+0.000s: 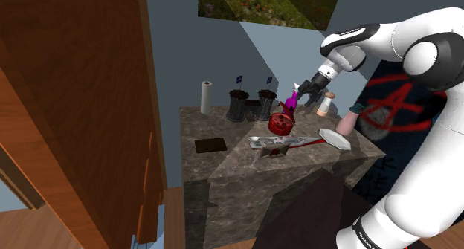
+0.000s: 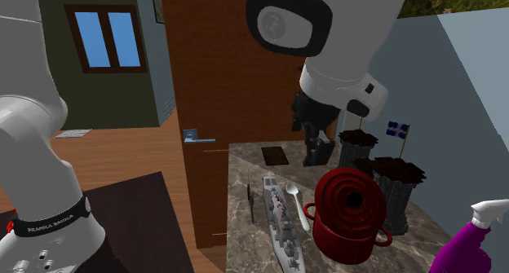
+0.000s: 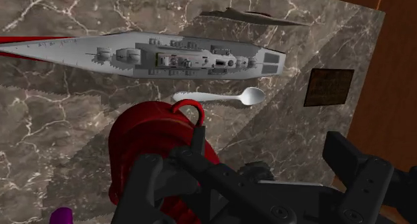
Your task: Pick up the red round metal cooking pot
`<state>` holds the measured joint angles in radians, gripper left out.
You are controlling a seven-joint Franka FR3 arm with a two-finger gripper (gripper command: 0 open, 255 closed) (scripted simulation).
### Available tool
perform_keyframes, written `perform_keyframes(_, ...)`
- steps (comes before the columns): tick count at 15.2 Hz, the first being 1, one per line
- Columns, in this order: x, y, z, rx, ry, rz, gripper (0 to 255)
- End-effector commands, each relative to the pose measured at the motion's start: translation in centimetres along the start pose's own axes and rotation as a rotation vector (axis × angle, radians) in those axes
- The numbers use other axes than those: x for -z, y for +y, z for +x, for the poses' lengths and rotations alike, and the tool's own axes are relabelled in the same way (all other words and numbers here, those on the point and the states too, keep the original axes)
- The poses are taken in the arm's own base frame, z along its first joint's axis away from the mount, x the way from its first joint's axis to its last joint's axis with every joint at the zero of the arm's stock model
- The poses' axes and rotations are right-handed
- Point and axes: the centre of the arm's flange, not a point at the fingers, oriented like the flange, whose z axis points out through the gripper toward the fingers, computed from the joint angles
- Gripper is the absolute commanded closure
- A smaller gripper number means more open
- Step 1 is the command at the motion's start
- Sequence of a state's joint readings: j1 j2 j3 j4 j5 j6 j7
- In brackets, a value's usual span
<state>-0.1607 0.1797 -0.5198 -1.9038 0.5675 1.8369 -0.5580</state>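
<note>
The red round pot (image 1: 281,123) stands upright on the marble counter (image 1: 223,166). In the second exterior view the pot (image 2: 351,217) shows a side handle at each end. My black gripper (image 1: 300,91) hangs just above it and to the shoulder view's right. Seen from the wrist, the pot (image 3: 157,149) sits under one finger (image 3: 150,182) while the other finger (image 3: 357,169) stands well apart from it. The gripper (image 3: 254,166) is open and clasps nothing. Whether that first finger touches the pot is hidden.
A grey model ship (image 1: 286,142) and a white spoon (image 3: 220,97) lie just in front of the pot. A purple spray bottle (image 1: 291,100), two dark plant pots (image 1: 238,105), a paper roll (image 1: 206,97), a white plate (image 1: 334,138) and a dark mat (image 1: 210,144) share the counter. A tall wooden door (image 1: 82,114) stands at the shoulder view's left.
</note>
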Motion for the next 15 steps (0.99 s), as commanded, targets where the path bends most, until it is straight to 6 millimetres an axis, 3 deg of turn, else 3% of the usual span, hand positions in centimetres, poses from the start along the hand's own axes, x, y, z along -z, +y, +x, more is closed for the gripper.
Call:
perform_keyframes(1,-0.6,2.4,1.7,-0.015,0.022,0.046,0)
perform_keyframes(10,-3.3,12.6,9.3,-0.087,0.109,0.237,0)
perform_keyframes(15,-5.6,13.9,9.3,-0.087,0.109,0.237,0)
